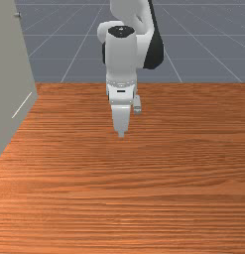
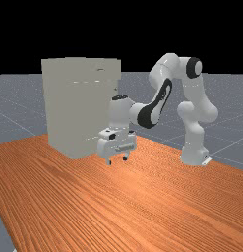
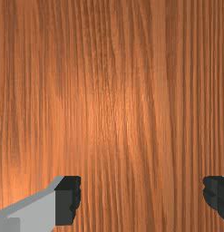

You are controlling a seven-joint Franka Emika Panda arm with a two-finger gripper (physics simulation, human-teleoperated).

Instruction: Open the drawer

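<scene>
The flat, orange-brown wooden counter carries the tall, box-shaped, pale grey-beige cabinet. The jointed, white and grey arm reaches to beside the cabinet. The pale, flat-faced drawer seems to be the cabinet's upper part, above a thin seam; I cannot tell its exact edges. The white, blocky two-finger gripper hangs beside the cabinet, apart from it and lower than its top, pointing down. Its grey fingers with black, blocky tips stand spread wide from each other
</scene>
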